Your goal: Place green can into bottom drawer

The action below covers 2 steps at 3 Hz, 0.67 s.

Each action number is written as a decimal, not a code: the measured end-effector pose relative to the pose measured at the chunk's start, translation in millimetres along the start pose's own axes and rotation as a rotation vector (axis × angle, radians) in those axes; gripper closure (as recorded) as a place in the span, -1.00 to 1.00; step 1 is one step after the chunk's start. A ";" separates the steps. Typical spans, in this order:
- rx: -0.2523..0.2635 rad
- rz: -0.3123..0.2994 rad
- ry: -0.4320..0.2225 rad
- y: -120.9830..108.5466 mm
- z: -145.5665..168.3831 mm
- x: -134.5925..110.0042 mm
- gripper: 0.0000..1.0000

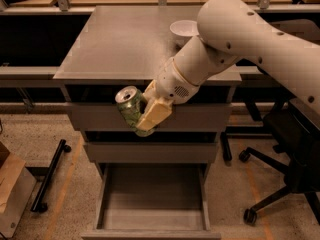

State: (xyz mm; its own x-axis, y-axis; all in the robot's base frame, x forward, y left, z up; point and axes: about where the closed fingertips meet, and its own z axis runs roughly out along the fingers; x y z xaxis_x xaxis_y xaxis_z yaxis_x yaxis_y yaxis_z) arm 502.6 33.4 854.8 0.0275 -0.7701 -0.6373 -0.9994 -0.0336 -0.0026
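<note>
My gripper (144,115) is shut on the green can (130,107), a small can with mottled green sides and a silver top. It holds the can tilted in the air, in front of the top drawer's face. The bottom drawer (152,198) stands pulled out below, an empty grey tray with its flat front at the frame's lower edge. The can hangs above the drawer's rear left part. My white arm reaches in from the upper right.
A white bowl (183,30) sits on the grey cabinet top (125,39), partly behind my arm. A black office chair (285,164) stands to the right. A cardboard box (10,189) and a black bar (50,174) lie on the floor at left.
</note>
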 end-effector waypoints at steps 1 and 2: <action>-0.005 0.030 -0.042 7.1 22.8 19.9 1.00; -0.013 0.095 -0.115 23.2 71.1 63.4 1.00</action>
State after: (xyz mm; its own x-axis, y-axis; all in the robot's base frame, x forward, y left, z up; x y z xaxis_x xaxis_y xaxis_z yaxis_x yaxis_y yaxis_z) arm 479.7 29.1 759.6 -0.0706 -0.6923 -0.7181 -0.9971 0.0276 0.0714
